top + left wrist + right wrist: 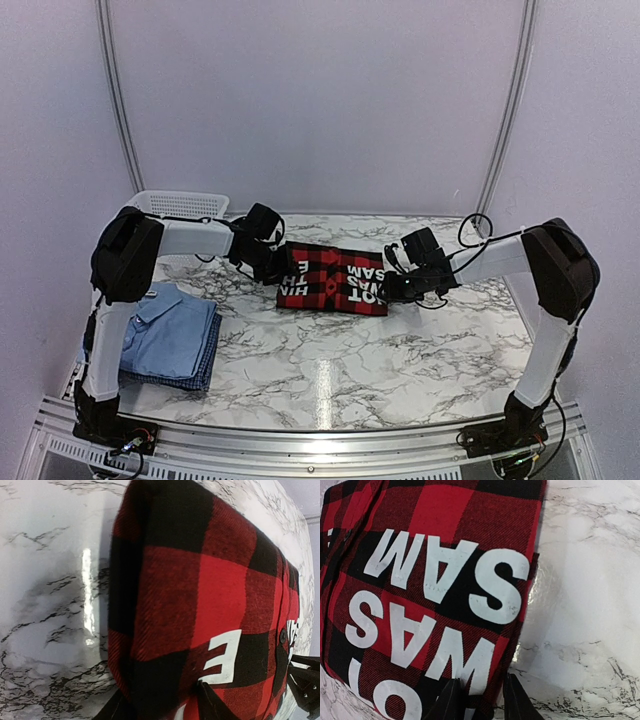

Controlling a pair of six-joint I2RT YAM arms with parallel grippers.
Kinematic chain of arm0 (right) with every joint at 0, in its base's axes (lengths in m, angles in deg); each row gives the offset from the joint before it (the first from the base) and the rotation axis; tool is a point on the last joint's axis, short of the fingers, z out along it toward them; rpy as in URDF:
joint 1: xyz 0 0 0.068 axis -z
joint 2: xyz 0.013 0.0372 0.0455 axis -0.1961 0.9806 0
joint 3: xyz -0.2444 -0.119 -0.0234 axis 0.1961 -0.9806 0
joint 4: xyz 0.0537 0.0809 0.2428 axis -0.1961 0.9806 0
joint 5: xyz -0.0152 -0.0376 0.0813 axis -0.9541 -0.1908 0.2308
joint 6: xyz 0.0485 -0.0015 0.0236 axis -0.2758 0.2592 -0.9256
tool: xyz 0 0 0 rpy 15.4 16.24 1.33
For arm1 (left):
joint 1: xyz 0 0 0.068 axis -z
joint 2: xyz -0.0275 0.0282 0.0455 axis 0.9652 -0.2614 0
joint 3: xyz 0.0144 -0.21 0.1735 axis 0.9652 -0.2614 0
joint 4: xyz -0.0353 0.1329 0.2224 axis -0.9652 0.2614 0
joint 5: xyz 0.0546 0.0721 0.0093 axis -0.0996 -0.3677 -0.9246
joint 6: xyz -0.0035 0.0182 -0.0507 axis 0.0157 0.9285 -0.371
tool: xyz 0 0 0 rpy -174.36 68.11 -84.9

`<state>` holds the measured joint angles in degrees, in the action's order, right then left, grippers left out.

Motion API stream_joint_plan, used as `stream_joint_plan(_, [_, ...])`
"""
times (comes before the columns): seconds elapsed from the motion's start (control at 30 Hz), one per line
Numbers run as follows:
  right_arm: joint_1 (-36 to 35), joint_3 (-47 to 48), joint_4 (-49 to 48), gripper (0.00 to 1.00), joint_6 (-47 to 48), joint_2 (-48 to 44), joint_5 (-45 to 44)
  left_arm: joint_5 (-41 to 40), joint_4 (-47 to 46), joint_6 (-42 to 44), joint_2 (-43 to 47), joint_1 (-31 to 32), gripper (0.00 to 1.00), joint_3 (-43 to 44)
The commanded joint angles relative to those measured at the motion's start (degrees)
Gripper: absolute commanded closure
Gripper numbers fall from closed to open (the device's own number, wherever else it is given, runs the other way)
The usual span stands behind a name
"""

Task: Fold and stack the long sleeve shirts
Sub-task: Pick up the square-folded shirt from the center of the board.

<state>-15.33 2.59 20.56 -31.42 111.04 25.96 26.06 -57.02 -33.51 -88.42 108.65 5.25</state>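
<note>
item 1, plaid shirt (332,278): red and black flannel, folded into a flat oblong and lying on the marble-patterned table (350,360) about mid-way across, towards the far side. white block letters face up on its right half; "sam" and "was" can be read from the right wrist view.

item 2, left gripper (160,696): at the left end of the plaid shirt. its two dark fingers (207,705) stand fairly wide, one either side of the folded edge, with cloth bulging between them. i cannot tell whether they press it or merely straddle it.

item 3, right gripper (482,692): at the right end of the same shirt, low over the tabletop. narrow jaws, the lettered edge of the cloth lying between the fingers.

item 4, light blue shirt (165,325): folded, collar showing, near the left edge of the table, well apart from the plaid one.

item 5, blue checked shirt (203,372): folded directly under the light blue one, its edge peeping out on the right and near sides.

item 6, basket (180,203): white mesh, far left corner.
</note>
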Motion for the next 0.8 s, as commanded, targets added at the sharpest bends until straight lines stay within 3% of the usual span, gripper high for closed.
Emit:
stream_joint_plan(0.0, [0.58, 0.59, 0.42, 0.74, 0.98, -0.86, -0.4, -2.97, 8.6, -1.85, -4.98, 2.23, 0.6, -0.11])
stream_joint_plan(0.23, [0.53, -0.07, -1.16, 0.74, 1.65, -0.05, 0.87, -5.44, 8.6, -5.35, -3.01, 3.04, 1.0, -0.26])
stream_joint_plan(0.5, [-1.83, -2.28, -4.82, 0.72, -0.55, -0.13, 4.18, -7.02, 8.6, -3.45, 8.18, 0.63, 1.0, -4.49])
stream_joint_plan(0.77, [-12.52, 4.31, -10.96, 0.72, -7.5, 6.3, 7.68, -5.45, 11.7, 3.09, 20.04, -5.03, 1.0, -10.38])
